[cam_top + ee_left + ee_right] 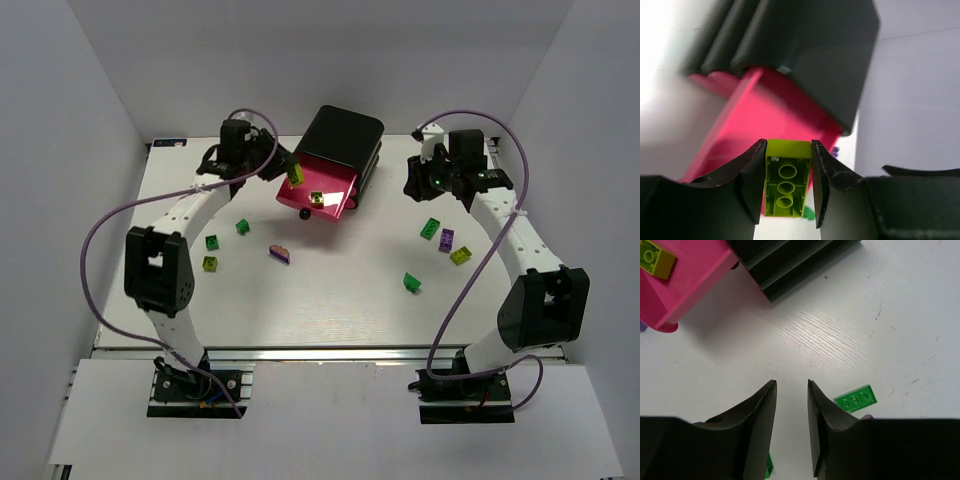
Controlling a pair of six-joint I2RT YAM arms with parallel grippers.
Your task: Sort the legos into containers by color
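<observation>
Pinching yellow-green brick (786, 186) between left fingers (752, 175), near open pink drawer (765, 112).

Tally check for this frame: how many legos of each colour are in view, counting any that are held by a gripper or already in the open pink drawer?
yellow-green legos: 4
bright green legos: 4
purple legos: 2
Total: 10
</observation>
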